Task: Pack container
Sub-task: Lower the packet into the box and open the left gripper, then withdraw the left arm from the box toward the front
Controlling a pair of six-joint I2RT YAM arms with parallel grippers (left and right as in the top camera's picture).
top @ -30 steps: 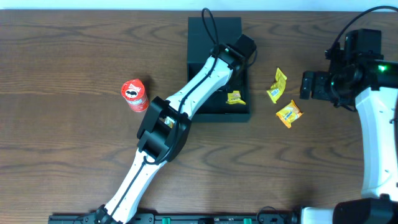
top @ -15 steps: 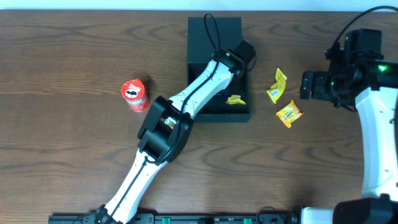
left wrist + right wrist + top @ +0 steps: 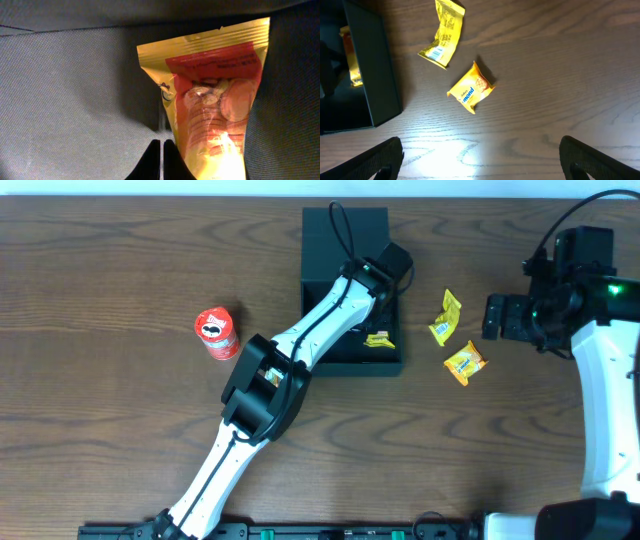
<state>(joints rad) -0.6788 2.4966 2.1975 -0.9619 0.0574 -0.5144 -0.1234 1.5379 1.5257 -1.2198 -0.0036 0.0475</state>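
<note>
I see the container (image 3: pixel 325 240) as a dark, matte rectangular box. It lies well to the right of the red can (image 3: pixel 217 333) and reaches farther back than the can does. Its hinged flap is folded open and lies flat behind the tray (the inside looks like grey woven fabric up close). One yellow snack packet (image 3: pixel 378 339) lies inside, near the wall away from the can.

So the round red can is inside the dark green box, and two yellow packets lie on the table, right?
No. The overhead view shows the round red can on the wooden table, left of the dark teal-green box. Two yellow packets, and, do lie there.
</note>
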